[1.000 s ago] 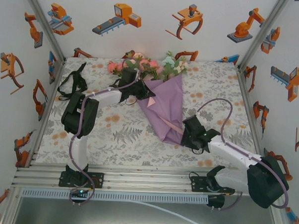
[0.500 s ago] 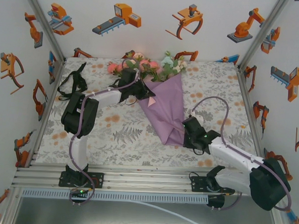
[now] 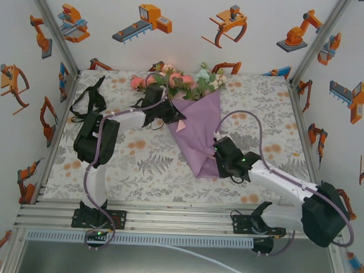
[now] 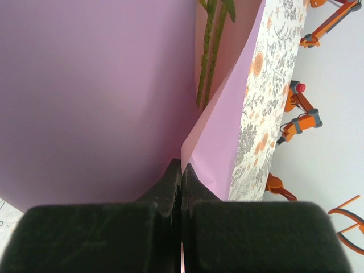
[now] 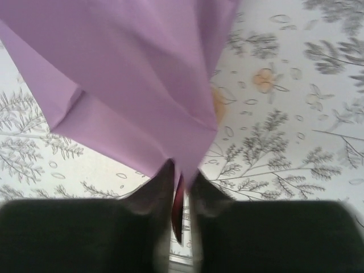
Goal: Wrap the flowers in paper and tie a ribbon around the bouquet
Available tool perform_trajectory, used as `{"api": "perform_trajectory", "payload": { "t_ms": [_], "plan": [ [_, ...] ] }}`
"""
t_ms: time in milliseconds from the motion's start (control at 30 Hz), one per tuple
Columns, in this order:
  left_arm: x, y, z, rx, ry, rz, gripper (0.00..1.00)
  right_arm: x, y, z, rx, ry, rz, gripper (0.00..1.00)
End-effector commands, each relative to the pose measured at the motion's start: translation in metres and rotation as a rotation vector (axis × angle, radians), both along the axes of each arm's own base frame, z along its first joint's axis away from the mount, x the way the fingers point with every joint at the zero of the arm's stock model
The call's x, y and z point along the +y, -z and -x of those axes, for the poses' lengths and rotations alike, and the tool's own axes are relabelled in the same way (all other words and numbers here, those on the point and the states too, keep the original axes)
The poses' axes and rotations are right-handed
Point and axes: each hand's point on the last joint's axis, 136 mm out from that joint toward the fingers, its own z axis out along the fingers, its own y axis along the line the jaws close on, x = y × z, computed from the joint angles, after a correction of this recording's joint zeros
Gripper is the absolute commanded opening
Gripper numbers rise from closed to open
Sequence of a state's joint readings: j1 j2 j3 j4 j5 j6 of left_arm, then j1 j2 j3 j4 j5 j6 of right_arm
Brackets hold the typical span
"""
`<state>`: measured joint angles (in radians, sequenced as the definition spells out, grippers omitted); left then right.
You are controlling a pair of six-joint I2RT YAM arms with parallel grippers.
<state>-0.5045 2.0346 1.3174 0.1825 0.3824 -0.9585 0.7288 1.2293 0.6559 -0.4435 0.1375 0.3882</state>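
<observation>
The bouquet lies across the table's middle, its pink and cream flowers [image 3: 179,80] pointing to the back wall. The lilac paper [image 3: 200,131] forms a cone around them, narrowing toward me. My left gripper [image 3: 174,116] is shut on the paper's upper left edge; in the left wrist view the paper [image 4: 85,85] runs into the shut left gripper [image 4: 181,168], with green stalks [image 4: 209,57] showing in the fold. My right gripper [image 3: 220,156] is at the cone's lower right. In the right wrist view the paper's [image 5: 131,74] tip sits pinched in the right gripper [image 5: 183,170]. The black ribbon [image 3: 90,100] lies looped at the far left.
A floral tablecloth [image 3: 262,110] covers the table. Walls with robot stickers close in the left, back and right sides. An aluminium rail [image 3: 166,219] runs along the near edge by the arm bases. The left arm's elbow [image 3: 96,139] stands next to the ribbon.
My right gripper has moved left and up against the cone's lower end, and its jaws have narrowed onto the paper. The left gripper has kept its hold, almost still.
</observation>
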Motion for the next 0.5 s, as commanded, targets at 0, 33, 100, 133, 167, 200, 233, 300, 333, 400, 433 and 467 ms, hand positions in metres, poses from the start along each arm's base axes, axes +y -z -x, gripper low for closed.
{"api": "perform_trajectory", "payload": {
  "t_ms": [0,33,100,133,167,200,233,300,333,400,433,467],
  "plan": [
    [0.009,0.002,-0.005,-0.003,-0.025,0.017,0.00,0.024,0.002,0.006,0.062,-0.094,-0.043,0.39],
    [0.010,0.003,-0.007,-0.005,-0.027,0.020,0.00,0.025,-0.001,0.007,0.070,-0.098,-0.047,0.43],
    [0.011,0.004,-0.009,-0.012,-0.023,0.021,0.00,0.027,-0.015,0.005,0.042,-0.103,-0.065,0.47],
    [0.012,0.005,-0.009,-0.010,-0.019,0.019,0.00,0.030,-0.025,0.004,0.019,-0.110,-0.098,0.50],
    [0.011,0.005,-0.009,-0.008,-0.014,0.024,0.00,0.034,-0.037,0.004,-0.005,-0.120,-0.139,0.53],
    [0.011,0.005,-0.009,-0.011,-0.012,0.028,0.00,0.037,-0.047,0.004,-0.020,-0.125,-0.174,0.54],
    [0.011,0.004,-0.009,-0.014,-0.010,0.031,0.00,0.038,-0.058,0.002,-0.038,-0.115,-0.216,0.55],
    [0.011,0.003,-0.009,-0.019,-0.004,0.038,0.00,0.031,-0.076,-0.006,-0.049,-0.042,-0.295,0.56],
    [0.011,0.001,-0.009,-0.023,-0.001,0.040,0.00,0.026,-0.083,-0.013,-0.049,0.009,-0.349,0.55],
    [0.010,-0.001,-0.008,-0.025,0.004,0.041,0.00,0.016,-0.091,-0.026,-0.044,0.111,-0.467,0.48],
    [0.011,-0.002,-0.008,-0.028,0.005,0.044,0.00,0.010,-0.090,-0.031,-0.043,0.160,-0.507,0.37],
    [0.010,-0.003,-0.008,-0.029,0.006,0.043,0.00,0.006,-0.085,-0.034,-0.043,0.187,-0.517,0.25]
  ]
}}
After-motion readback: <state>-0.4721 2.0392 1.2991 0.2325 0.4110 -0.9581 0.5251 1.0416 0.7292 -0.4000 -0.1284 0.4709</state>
